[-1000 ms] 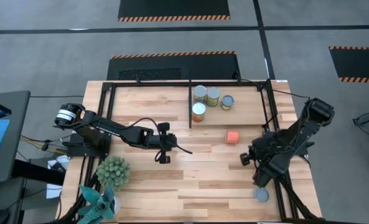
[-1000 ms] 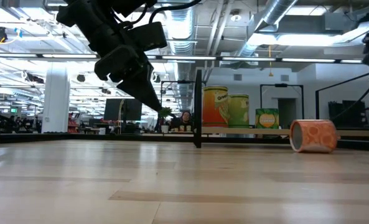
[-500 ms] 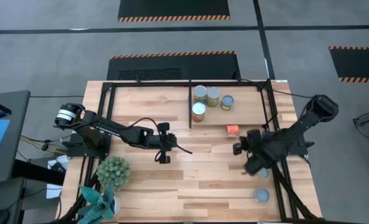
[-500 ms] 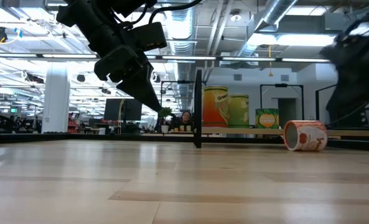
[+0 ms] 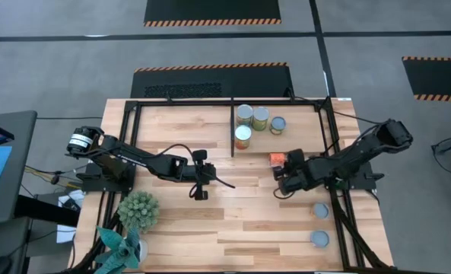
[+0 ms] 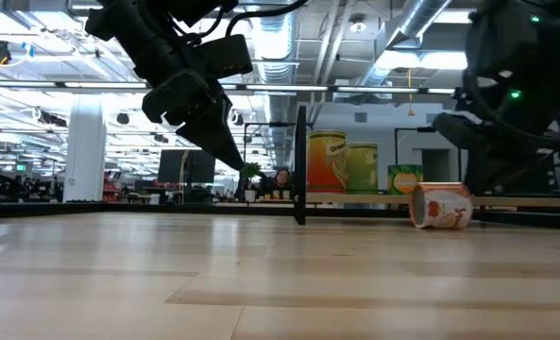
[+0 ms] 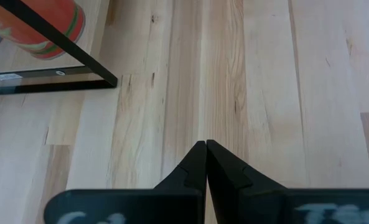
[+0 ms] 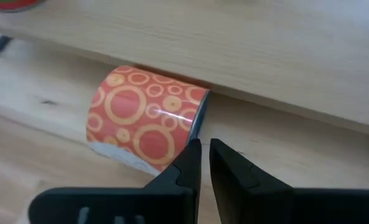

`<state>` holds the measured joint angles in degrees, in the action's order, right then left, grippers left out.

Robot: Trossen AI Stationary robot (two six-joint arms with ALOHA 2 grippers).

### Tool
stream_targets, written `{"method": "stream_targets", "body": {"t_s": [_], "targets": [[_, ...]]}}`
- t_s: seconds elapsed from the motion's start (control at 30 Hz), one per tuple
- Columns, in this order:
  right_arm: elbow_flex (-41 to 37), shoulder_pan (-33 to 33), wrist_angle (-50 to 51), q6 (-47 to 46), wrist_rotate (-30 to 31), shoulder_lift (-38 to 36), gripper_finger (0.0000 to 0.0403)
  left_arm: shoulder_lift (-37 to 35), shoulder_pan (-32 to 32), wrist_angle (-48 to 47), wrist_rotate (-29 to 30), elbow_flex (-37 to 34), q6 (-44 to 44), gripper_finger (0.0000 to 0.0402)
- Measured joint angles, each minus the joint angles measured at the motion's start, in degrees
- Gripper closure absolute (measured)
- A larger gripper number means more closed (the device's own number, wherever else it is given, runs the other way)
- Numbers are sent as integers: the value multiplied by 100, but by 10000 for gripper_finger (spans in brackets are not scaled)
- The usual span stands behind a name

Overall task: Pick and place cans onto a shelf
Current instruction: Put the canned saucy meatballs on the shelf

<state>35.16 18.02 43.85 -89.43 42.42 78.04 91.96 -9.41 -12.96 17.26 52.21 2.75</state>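
From my station, the only lettering I can partly read is on the tall orange-and-yellow labelled can (image 6: 326, 161) standing on the black thin-barred shelf frame (image 6: 300, 166) at the far side of the table: white letters that begin "Gree", with the rest turned out of sight. The green can (image 6: 362, 168) and the small green-and-yellow can (image 6: 405, 179) to its right carry print too small for me to make out.
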Motion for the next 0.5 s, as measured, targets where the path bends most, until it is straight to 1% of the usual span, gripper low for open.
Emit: {"method": "stream_targets", "body": {"t_s": [0.23,0.37,0.5], "targets": [[0,-212,-998,1101,231,0,344,0,0,-5,4,0,-5,401],[0,-106,-934,1067,195,0,344,0,0,-8,3,0,-3,402],[0,153,-941,1038,349,-94,344,0,0,-19,2,0,-1,401]]}}
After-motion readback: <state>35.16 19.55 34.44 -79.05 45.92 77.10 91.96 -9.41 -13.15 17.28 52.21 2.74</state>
